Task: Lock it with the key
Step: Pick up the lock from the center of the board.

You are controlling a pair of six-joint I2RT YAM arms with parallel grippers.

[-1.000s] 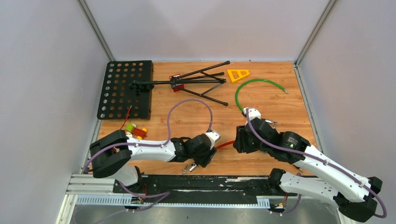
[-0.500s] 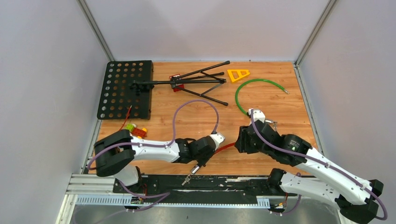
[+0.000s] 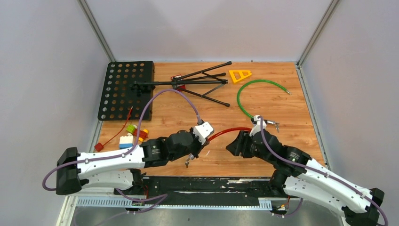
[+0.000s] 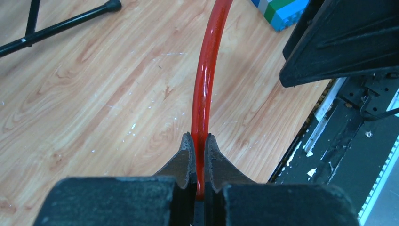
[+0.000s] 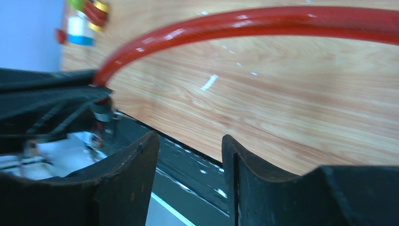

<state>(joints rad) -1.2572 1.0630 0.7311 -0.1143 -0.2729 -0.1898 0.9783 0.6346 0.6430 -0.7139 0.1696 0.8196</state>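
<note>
- Clamping the cable (image 4: 204, 84) in the left gripper (image 4: 199, 141), both fingers pinching it with no gap showing.
- Arching the cable above the table (image 3: 282, 108), near the 6 o'clock edge, running from the left gripper toward 3 o'clock and passing out of sight at the right arm.
- Dangling a small metal piece, reading as the key (image 3: 187, 163), at 6 o'clock of the left gripper in the top view. The lock body is not discernible.
- Holding the right gripper (image 5: 188, 155) released, fingers standing apart and grasping nothing.
- Pointing the right gripper toward 9 o'clock, facing the left gripper, near it but apart.
- Crossing the cable over the top of the right wrist view, clear of the right fingers.
- Lying at 9 o'clock of the left gripper, near it: bricks (image 3: 133, 135).
- Lying at 12 o'clock of the right gripper, well apart: green hose (image 3: 240, 101).
- Resting at the table's 10 o'clock corner: perforated plate (image 3: 117, 101), with the folded stand (image 3: 202, 81) extending from it toward 3 o'clock.
- Lying at 1 o'clock of the table, just beside the stand's tip: yellow triangle (image 3: 240, 75).
</note>
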